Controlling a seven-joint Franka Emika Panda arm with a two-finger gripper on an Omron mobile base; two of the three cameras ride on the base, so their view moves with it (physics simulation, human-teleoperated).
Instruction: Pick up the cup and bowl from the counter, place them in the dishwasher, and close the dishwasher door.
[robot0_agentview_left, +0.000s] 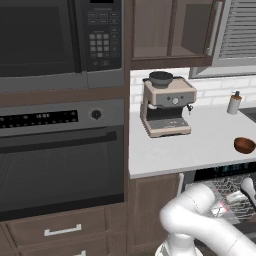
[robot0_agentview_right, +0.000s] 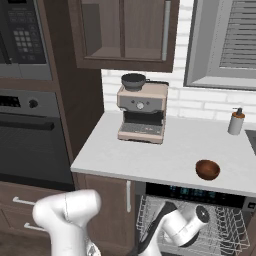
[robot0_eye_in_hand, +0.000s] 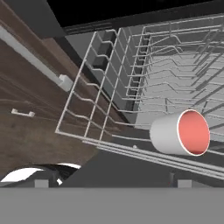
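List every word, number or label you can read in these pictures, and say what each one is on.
None can be read.
Microwave keypad: rows of pale button marks, too small and blurred.
Oven control panel: a row of pale marks, too blurred.
Dishwasher control strip: bluish marks, too small.
Coffee machine, soap dispenser, bowl and the cup lying in the rack: no lettering visible.
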